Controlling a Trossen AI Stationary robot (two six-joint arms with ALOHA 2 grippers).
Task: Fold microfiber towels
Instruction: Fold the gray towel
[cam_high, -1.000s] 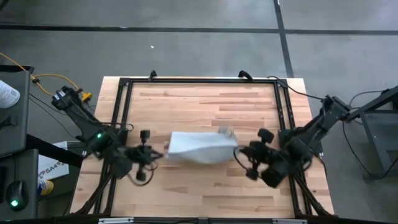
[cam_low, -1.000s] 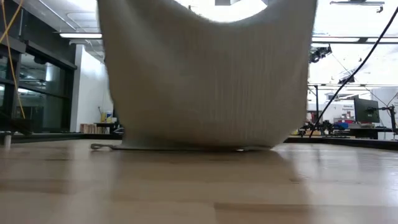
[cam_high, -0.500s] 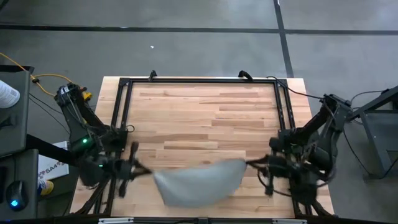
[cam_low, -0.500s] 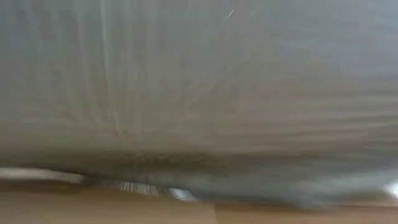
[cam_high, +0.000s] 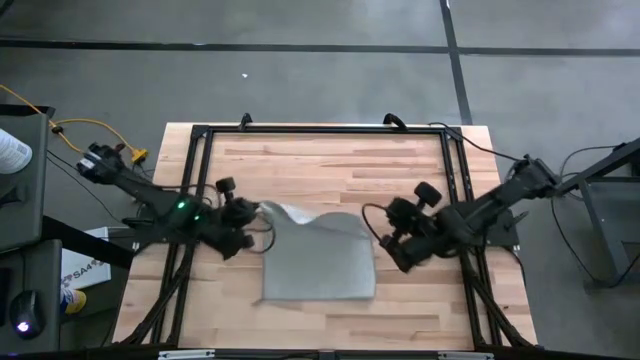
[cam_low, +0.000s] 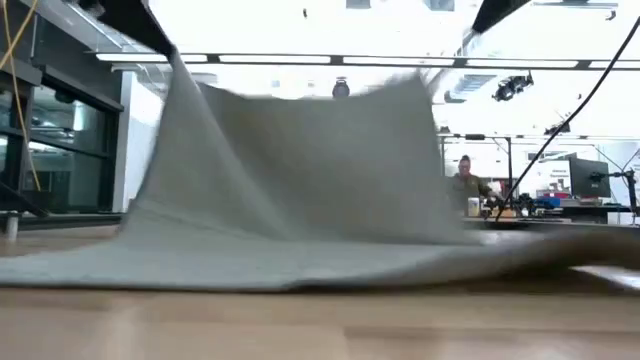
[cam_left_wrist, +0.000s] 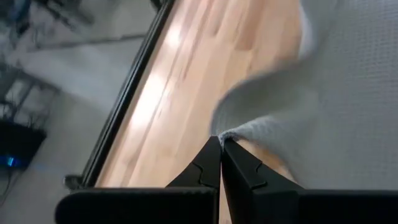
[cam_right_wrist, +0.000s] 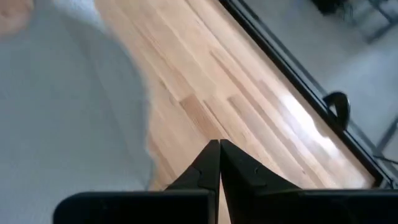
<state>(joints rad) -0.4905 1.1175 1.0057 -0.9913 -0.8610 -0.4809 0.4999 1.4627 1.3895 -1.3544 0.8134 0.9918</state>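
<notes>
The light grey-blue microfiber towel (cam_high: 318, 262) lies mostly spread on the wooden table (cam_high: 330, 160), its near edge flat on the wood. Its far left corner is raised. My left gripper (cam_high: 256, 213) is shut on that corner and stands at the towel's far left. My right gripper (cam_high: 383, 240) stands just right of the towel's far right corner. In the right wrist view its fingers (cam_right_wrist: 219, 144) are shut with nothing between them, and the towel (cam_right_wrist: 68, 106) lies off to one side. In the low view the towel (cam_low: 300, 190) rises like a tent toward the left gripper. My left gripper pinches the towel's far left corner (cam_left_wrist: 229, 133) between its two fingertips. The fingers come slanting down from the table's left side. The corner is lifted off the table, the cloth slopes down from it, and the rest (cam_high: 320, 280) lies on the wood.
A black metal frame (cam_high: 320, 129) runs around the tabletop. Bare wood lies on the far half of the table and beside the towel. In the low view a person (cam_low: 464, 185) sits in the room far behind the table.
Both grippers swung the hanging towel toward the table's near edge, then came back toward the far edge and down. The towel's lower part has been laid out flat on the table. Its far right corner is now apart from my right gripper and sinking; the far left corner stays held.
</notes>
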